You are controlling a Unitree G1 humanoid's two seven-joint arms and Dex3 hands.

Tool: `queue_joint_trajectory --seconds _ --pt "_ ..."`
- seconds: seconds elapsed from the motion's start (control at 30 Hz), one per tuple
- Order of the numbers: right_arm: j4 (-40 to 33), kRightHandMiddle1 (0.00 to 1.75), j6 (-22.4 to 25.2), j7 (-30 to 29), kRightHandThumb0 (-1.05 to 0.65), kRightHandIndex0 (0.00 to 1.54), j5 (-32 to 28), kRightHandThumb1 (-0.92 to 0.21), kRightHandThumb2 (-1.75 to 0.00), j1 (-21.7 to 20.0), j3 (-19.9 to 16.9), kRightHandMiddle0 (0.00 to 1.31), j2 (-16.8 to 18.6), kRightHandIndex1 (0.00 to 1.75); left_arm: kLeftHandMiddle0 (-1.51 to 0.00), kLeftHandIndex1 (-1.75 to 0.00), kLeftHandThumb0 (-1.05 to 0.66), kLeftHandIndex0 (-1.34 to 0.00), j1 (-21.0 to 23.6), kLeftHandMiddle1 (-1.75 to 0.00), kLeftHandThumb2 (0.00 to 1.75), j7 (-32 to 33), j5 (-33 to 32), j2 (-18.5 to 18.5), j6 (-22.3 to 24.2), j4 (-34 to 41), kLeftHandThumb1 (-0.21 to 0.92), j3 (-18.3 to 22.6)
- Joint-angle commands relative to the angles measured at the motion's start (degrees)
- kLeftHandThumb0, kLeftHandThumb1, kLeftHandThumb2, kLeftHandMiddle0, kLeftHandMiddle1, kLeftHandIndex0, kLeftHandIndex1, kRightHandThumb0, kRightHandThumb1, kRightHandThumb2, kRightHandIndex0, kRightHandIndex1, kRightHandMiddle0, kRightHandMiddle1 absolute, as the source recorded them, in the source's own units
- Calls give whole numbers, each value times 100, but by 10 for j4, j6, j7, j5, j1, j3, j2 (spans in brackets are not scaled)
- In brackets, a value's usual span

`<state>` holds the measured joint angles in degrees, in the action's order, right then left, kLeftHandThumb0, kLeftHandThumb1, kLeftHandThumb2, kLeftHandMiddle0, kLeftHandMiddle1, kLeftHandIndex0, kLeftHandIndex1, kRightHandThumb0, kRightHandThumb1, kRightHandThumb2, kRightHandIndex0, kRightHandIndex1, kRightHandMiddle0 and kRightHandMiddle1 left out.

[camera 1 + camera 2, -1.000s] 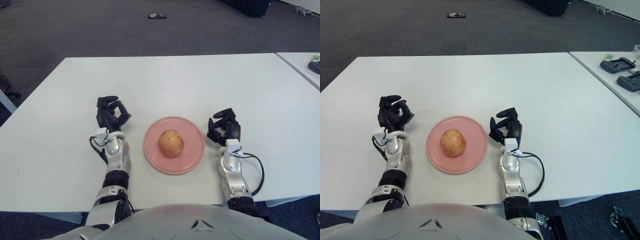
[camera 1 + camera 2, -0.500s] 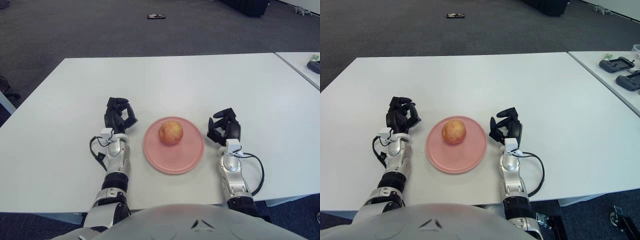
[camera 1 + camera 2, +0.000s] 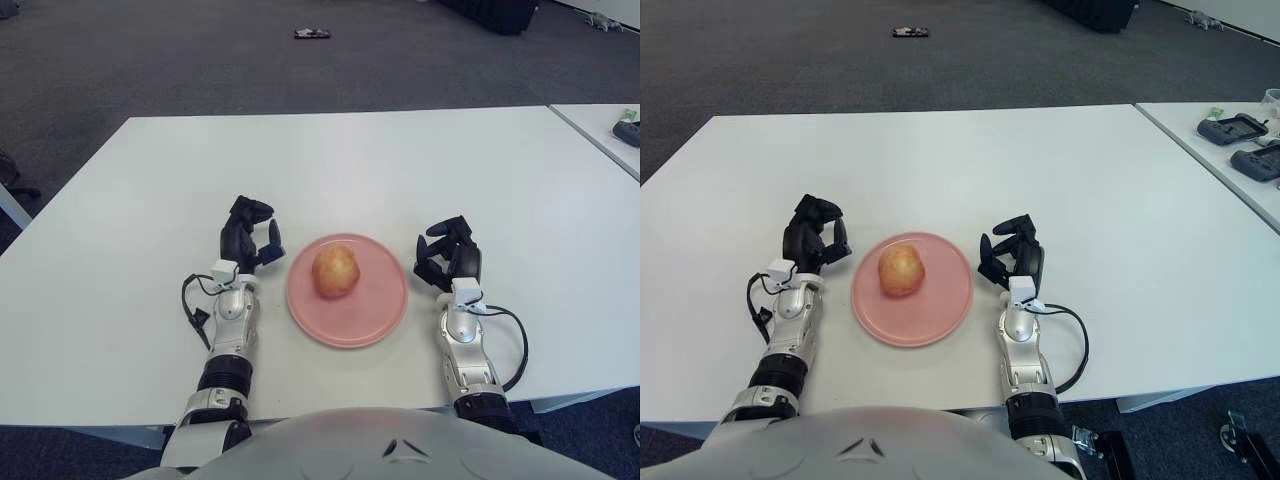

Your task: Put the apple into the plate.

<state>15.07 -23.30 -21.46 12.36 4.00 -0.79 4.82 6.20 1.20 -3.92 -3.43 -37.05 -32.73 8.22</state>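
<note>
Apple (image 3: 335, 272) sits on the plate (image 3: 375, 315), so the placing looks done. Left hand (image 3: 248, 232) hovers just beside the rim, fingers curled, empty; right hand (image 3: 449, 254) likewise. Next: pull clear.

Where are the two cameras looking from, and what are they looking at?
Left eye view: on the robot's head, looking forward and down at the white table, pink plate and apple; the left hand, right hand, both forearms and its chest show.
Right eye view: on the head too, slightly further right, facing the same way; it shows the same body parts, plus the controllers on a second table.
Shared: the same scene, apple on the plate, one empty hand either side of it.
</note>
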Motion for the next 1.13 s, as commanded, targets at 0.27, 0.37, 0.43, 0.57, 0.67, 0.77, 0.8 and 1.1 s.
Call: queue_joint_trajectory --seconds 0.27,0.37,0.43,0.57,0.67,0.77,0.8,1.1 --pt "-2 175 4 10 -40 62 -3 -59 -98 -5 0 40 -3 166 -113 -175 -50 -65 -51 -175 139 -14 -1 -2 9 12 27 -12" --pt "-1 175 4 13 -40 62 -4 -59 -98 -5 0 40 -5 166 -113 -175 -50 -65 -59 -175 139 -13 -1 -4 12 20 27 -13" --pt "-1 175 3 15 -40 62 -4 -59 -98 -5 0 40 -5 167 -113 -175 -50 -66 -61 -175 139 -12 -1 -4 13 22 27 -13" --pt "-2 175 1 18 -40 64 -5 -59 -98 -4 0 40 -5 169 -113 -175 -50 -66 -64 -175 140 -11 0 -5 14 25 26 -14" --pt "-3 175 1 21 -40 65 -6 -58 -99 -4 -1 41 -6 169 -114 -175 -50 -66 -66 -175 140 -9 3 -6 13 26 26 -15" --pt "-4 175 2 23 -40 66 -7 -58 -100 -4 -1 41 -6 169 -114 -175 -51 -66 -68 -175 140 -8 4 -6 11 26 26 -16" --pt "-4 175 2 24 -40 66 -7 -58 -100 -4 -1 41 -6 169 -114 -175 -51 -66 -68 -175 140 -8 5 -6 11 26 26 -16" --pt "-7 175 10 38 -41 64 -9 -56 -102 -1 -2 42 -11 169 -112 -175 -51 -67 -73 -175 141 5 12 -11 21 37 25 -14"
